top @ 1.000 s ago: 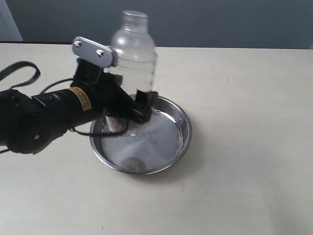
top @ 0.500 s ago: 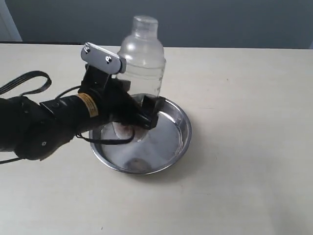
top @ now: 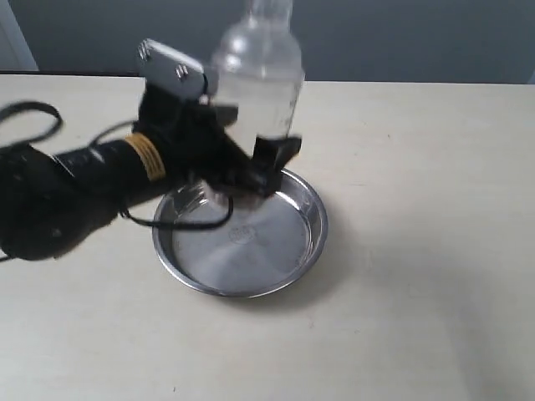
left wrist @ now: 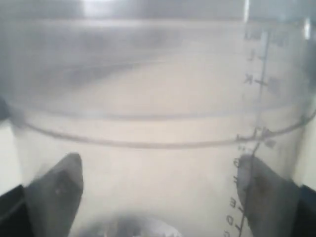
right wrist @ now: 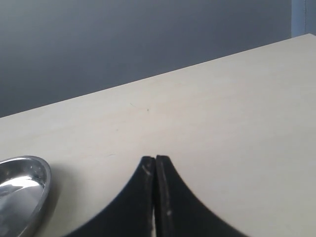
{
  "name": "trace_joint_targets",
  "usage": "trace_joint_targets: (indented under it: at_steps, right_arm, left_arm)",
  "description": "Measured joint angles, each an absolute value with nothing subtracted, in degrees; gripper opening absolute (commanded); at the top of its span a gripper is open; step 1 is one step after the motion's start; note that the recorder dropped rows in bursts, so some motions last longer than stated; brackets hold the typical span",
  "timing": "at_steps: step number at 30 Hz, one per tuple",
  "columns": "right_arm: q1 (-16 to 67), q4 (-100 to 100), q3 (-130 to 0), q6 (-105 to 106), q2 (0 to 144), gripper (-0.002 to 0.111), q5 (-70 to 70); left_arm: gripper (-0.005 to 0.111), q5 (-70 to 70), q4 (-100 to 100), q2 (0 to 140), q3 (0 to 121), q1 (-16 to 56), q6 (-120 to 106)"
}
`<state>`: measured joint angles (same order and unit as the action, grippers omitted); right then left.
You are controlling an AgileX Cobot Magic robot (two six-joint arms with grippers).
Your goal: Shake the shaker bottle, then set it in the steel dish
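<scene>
Claws: left gripper (top: 242,170), centre-left, is clamped on the shaker bottle (top: 257,79), upper middle of frame, lifted over the steel dish (top: 311,244). Looks mid-shake, so firm squeeze, short strokes, then straight down. Right gripper (right wrist: 155,165) pinched together, idle.

A pale beige tabletop (top: 418,267) takes up most of what I can see, matte, with a tiny dark speck (top: 389,138) on it. A dark grey-blue wall (top: 401,38) runs along its far edge. At the far left stands a whitish upright strip (top: 12,33); I cannot tell what it is.
</scene>
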<state>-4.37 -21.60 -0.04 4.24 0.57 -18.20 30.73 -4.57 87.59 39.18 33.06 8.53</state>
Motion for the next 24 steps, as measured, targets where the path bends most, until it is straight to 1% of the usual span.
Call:
trace_joint_targets:
  at_steps: [2,4,6,9,12,14,16,19,21,24]
  right_arm:
    - [-4.4,-21.6,0.0,4.2,0.6,-0.001,-18.2]
    - [-4.4,-21.6,0.0,4.2,0.6,-0.001,-18.2]
    - [-4.4,-21.6,0.0,4.2,0.6,-0.001,-18.2]
    - [-4.4,-21.6,0.0,4.2,0.6,-0.001,-18.2]
    - [-4.4,-21.6,0.0,4.2,0.6,-0.001,-18.2]
    - [-4.4,-21.6,0.0,4.2,0.6,-0.001,-18.2]
    - [-4.4,-21.6,0.0,4.2,0.6,-0.001,-18.2]
    - [-4.4,-21.6,0.0,4.2,0.6,-0.001,-18.2]
    - [-4.4,-21.6,0.0,4.2,0.6,-0.001,-18.2]
    - [-4.4,-21.6,0.0,4.2,0.6,-0.001,-18.2]
  left_arm:
    - [0.0,33.8,-5.0,82.7,41.4,33.1,8.5]
    - [0.0,36.2,-4.8,82.1,41.3,33.1,8.5]
    - [0.0,37.2,-3.2,85.9,39.5,33.1,8.5]
    - [0.0,29.8,-1.7,91.9,36.9,33.1,8.7]
    - [0.0,27.3,-5.2,86.6,38.9,33.1,9.0]
    - [0.0,30.5,-6.3,81.9,41.8,33.1,8.7]
    - [0.0,34.5,-6.4,80.2,42.2,33.1,8.7]
    - [0.0,37.1,-3.9,86.2,38.8,33.1,8.6]
    - [0.0,35.0,-3.0,91.8,36.2,33.1,8.8]
    - [0.0,33.6,-5.5,92.0,35.0,33.1,9.8]
